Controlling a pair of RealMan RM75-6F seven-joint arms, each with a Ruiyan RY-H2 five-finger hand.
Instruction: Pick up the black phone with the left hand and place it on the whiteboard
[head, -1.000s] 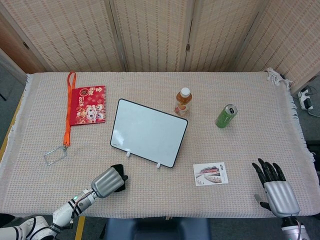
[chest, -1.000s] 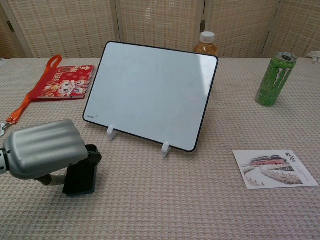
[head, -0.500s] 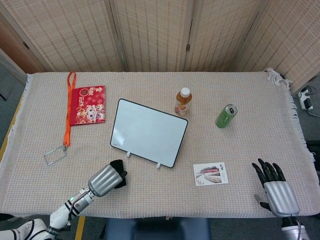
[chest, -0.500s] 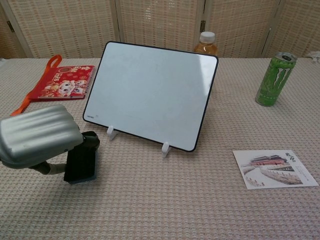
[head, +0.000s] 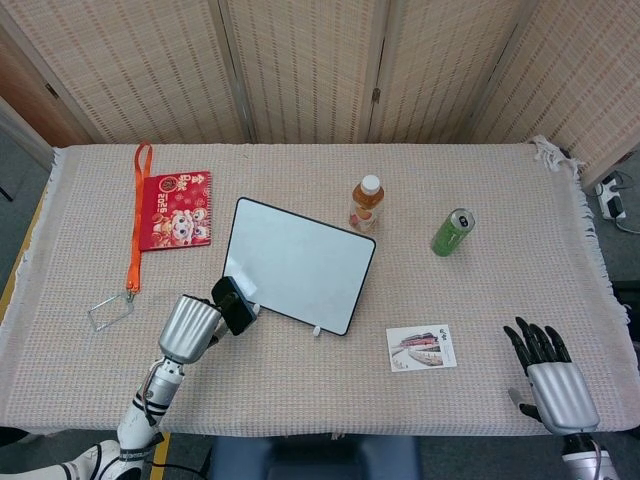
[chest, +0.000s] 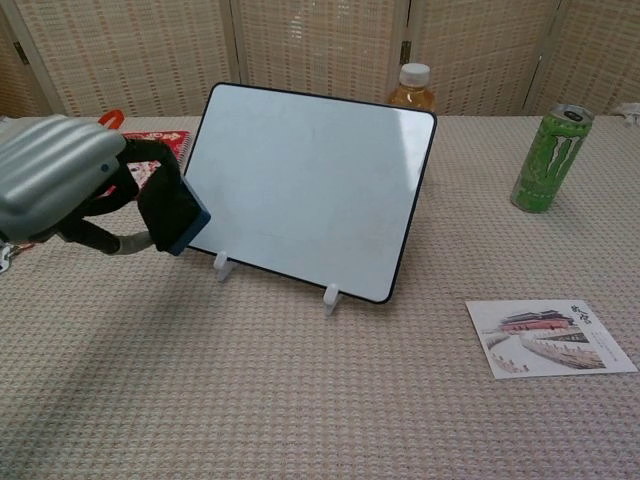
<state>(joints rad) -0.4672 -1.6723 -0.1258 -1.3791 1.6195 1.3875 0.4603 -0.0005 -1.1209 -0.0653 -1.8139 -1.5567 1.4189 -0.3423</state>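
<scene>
Fingers (chest: 120, 195) of the silver left hand (head: 190, 325) curl around the flat black phone (chest: 172, 213), gripping it clear of the cloth, tilted, at the lower left corner of the whiteboard; in the chest view the phone overlaps that corner, but whether it touches the board cannot be told. At the near right edge of the table, the silver right hand (head: 555, 378) hovers with its dark fingers (head: 535, 340) spread and pointing away, holding nothing. Beige woven cloth (head: 300, 395) covers the whole tabletop. Between the two hands, a little nearer the right one, a rectangular postcard with a picture of a red-roofed building (chest: 550, 337) lies flat. Beyond it, the black-framed rectangular whiteboard (chest: 310, 185) leans back on two small white feet (chest: 330, 298), its blank face toward the robot. Left of the phone, a clear badge holder (head: 108, 313) lies at the end of an orange lanyard (head: 134, 215), which runs back beside a red calendar printed with cartoon figures (head: 175, 208). Behind the whiteboard's right corner stands an amber drink bottle with a white cap (head: 367, 203). Further right, well apart from it, a green drink can (chest: 548, 157) stands upright. Woven folding screens (head: 300, 65) close off the back.
</scene>
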